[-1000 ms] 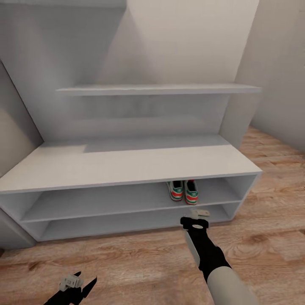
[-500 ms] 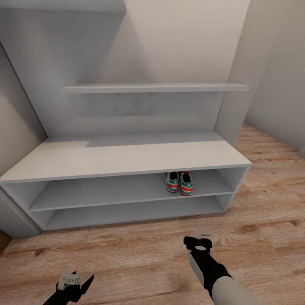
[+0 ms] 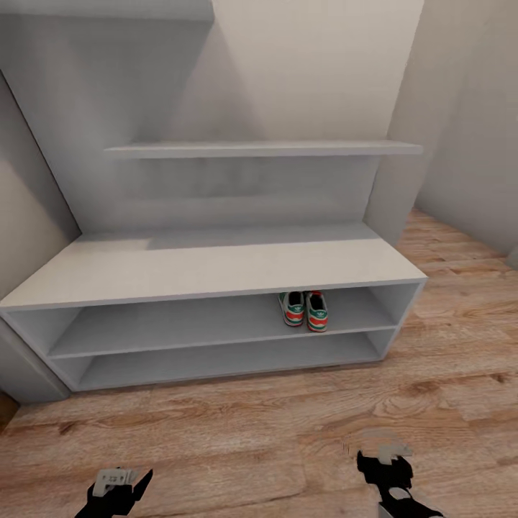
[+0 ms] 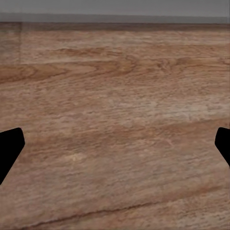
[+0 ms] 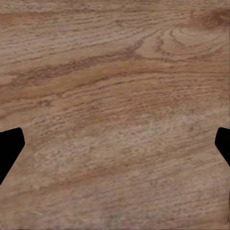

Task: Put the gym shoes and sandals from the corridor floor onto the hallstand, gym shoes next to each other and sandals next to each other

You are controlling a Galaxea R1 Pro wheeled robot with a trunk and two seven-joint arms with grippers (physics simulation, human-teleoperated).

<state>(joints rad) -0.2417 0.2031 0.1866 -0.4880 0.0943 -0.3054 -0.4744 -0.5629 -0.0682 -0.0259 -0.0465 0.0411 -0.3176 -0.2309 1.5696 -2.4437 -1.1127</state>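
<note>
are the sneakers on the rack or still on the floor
On the rack: both sneakers sit side by side on the upper shelf of the rack, raised above the wood floor.

Two gym shoes (image 3: 303,310) sit side by side on the upper of the two open shelf rows of one hallstand (image 3: 216,270), toward its right end. One wall shelf (image 3: 262,149) is fully visible above it. Two grippers: the left gripper (image 3: 119,483) near left, the right gripper (image 3: 385,460) near right.

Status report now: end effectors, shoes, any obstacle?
Left end effector open, empty. Right end effector open, empty. Gym shoes side by side on the rack's upper shelf. Floor ahead shows no obstacle.
</note>
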